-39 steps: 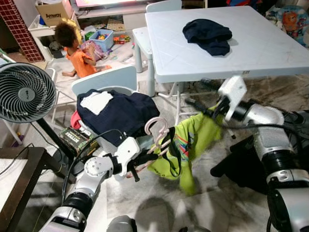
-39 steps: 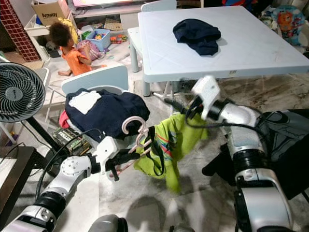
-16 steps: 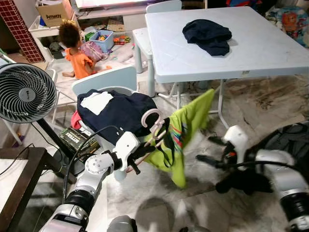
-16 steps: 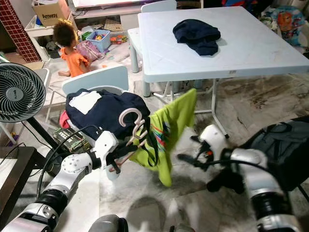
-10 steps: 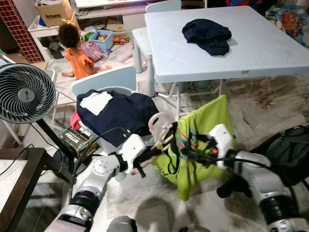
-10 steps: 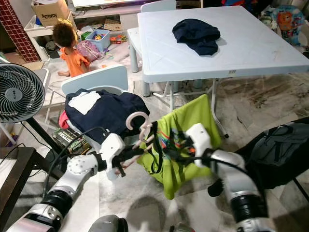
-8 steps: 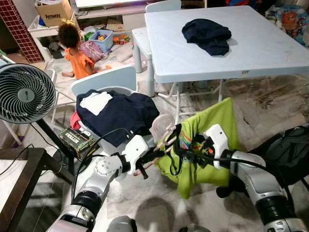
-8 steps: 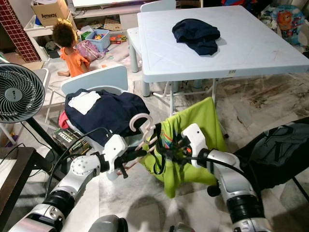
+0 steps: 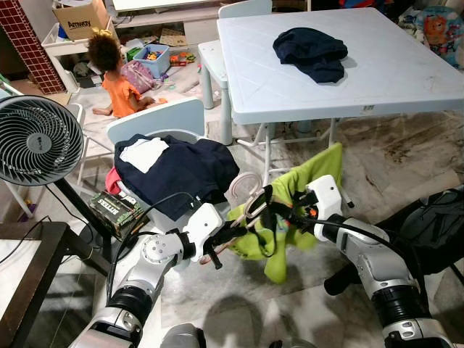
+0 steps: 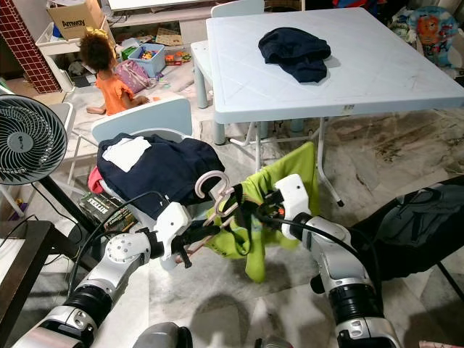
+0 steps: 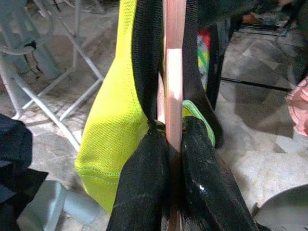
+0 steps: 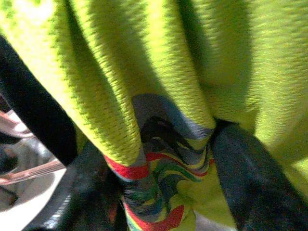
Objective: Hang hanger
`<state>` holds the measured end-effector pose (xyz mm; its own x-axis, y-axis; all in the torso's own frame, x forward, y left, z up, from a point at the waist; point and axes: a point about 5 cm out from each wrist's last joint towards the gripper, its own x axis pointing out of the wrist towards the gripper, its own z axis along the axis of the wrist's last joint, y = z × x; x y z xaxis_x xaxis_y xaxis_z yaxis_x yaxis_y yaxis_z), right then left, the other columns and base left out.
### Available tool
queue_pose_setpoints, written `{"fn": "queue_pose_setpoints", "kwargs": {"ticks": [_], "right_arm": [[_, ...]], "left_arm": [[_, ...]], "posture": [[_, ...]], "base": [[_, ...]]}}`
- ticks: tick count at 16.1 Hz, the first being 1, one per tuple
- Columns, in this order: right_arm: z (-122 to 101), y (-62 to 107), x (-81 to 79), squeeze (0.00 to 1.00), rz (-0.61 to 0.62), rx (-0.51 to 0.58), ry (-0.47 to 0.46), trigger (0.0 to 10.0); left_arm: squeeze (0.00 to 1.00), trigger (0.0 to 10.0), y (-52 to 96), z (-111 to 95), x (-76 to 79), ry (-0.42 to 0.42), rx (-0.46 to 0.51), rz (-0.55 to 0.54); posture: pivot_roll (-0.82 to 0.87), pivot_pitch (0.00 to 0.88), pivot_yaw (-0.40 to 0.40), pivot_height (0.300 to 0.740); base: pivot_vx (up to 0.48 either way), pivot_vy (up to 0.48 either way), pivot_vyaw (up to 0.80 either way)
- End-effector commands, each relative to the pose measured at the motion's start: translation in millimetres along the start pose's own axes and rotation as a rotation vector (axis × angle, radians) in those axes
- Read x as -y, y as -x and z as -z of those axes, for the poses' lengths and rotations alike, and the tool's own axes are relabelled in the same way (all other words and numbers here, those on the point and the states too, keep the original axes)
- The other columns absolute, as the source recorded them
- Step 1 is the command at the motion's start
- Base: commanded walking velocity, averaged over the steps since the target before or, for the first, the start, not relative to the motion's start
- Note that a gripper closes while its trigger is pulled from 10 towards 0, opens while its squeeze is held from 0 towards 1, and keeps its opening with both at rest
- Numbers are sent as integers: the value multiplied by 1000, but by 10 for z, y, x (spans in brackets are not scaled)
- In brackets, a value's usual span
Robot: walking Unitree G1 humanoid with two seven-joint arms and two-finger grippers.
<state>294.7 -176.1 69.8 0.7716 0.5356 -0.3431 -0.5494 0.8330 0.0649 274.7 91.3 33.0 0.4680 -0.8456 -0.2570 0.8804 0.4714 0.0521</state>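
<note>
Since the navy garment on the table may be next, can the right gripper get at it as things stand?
Probably not yet. The right gripper is open around the lime-green shirt that hangs from the pink hanger held by the left gripper, and the navy garment lies far back on the white table.

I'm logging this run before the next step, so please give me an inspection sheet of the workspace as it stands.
Surface: marble floor; white table behind.
Job's things: pink hanger with a green shirt draped on it, held by the left arm above the floor.
Clutter: dark garment on the table; navy clothes heaped on a chair; black bag on the floor.
Grippers: left gripper shut on the hanger; right gripper open around shirt fabric.
Cables: black cable looping at the left arm.
Surroundings: fan at left; a person sitting on the floor among toys.
</note>
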Motion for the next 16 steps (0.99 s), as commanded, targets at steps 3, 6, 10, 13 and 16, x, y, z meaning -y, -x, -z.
{"fn": "queue_pose_setpoints", "kwargs": {"ticks": [3,6,10,13,16], "right_arm": [[-66,-50,-7,0,12,28,-4,0],[-74,-63,0,0,25,38,-7,0],[-84,-57,45,0,50,45,-23,0],[-90,-64,58,0,61,52,-30,0],[-158,-70,113,0,109,101,-23,0]], "left_arm": [[0,0,-38,-93,-3,-28,31,18],[0,0,-40,-83,9,-28,28,25],[0,0,-20,-72,-6,-32,22,19],[0,0,-24,-74,-8,-33,22,17],[0,0,-24,-75,-13,-37,20,17]], "posture": [[-77,0,53,740],[-77,0,52,740],[-78,0,48,740],[-77,0,48,740],[-75,0,48,740]], "base": [[0,0,0],[0,0,0],[0,0,0],[0,0,0],[0,0,0]]}}
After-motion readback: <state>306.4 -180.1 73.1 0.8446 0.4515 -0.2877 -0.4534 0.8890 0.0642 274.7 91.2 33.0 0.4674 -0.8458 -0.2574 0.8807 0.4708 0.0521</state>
